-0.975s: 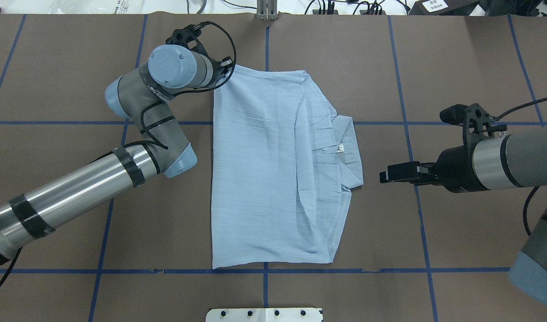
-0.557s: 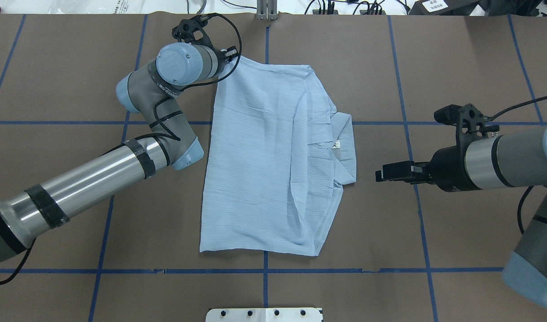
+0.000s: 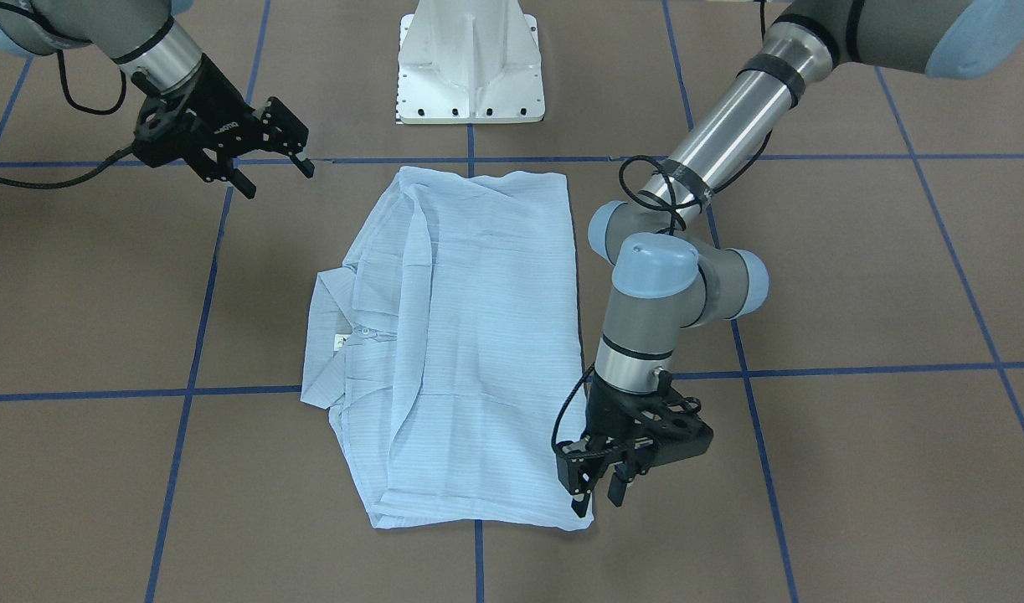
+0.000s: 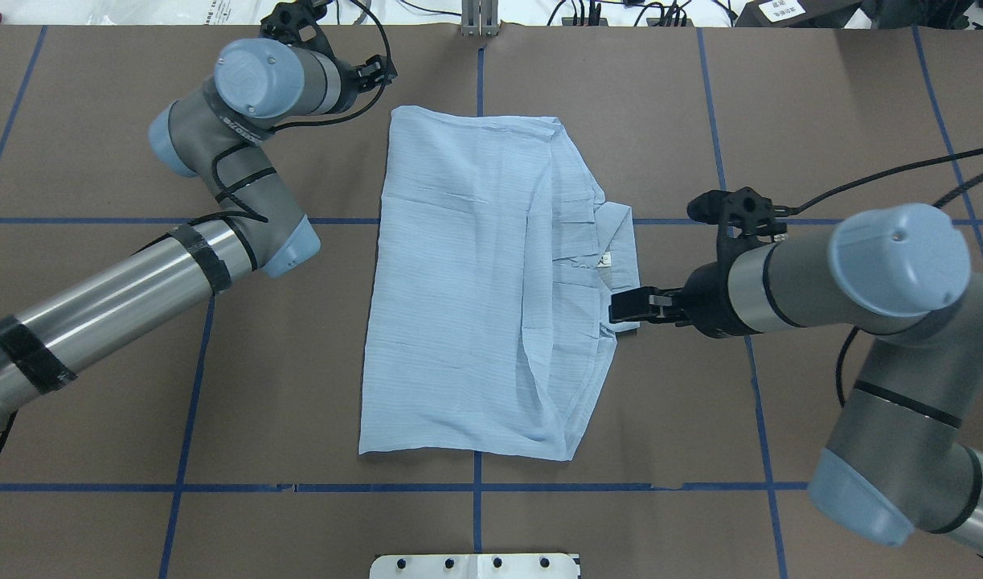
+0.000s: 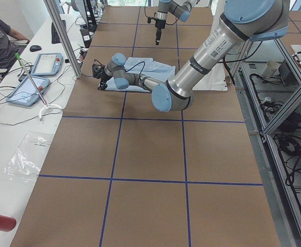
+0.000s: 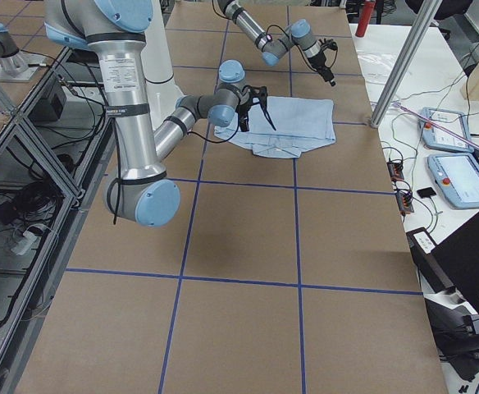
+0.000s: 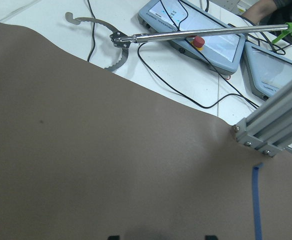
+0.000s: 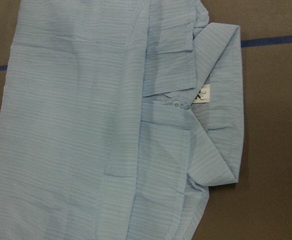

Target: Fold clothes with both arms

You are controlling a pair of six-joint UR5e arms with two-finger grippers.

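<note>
You have the shirt (image 4: 459,281) lying flat in the middle of the brown table (image 4: 298,418), folded into a tall rectangle. Its collar (image 4: 626,249) and white label (image 8: 204,93) point toward the robot's right. Your right gripper (image 4: 624,306) has its tips in the air, short of the collar. The right-side view shows its fingers spread with nothing between them, and they do not touch the cloth. Your left gripper (image 7: 162,238) sits by the shirt's far left corner. Its fingertips (image 7: 113,237) are well apart over bare table, holding nothing.
</note>
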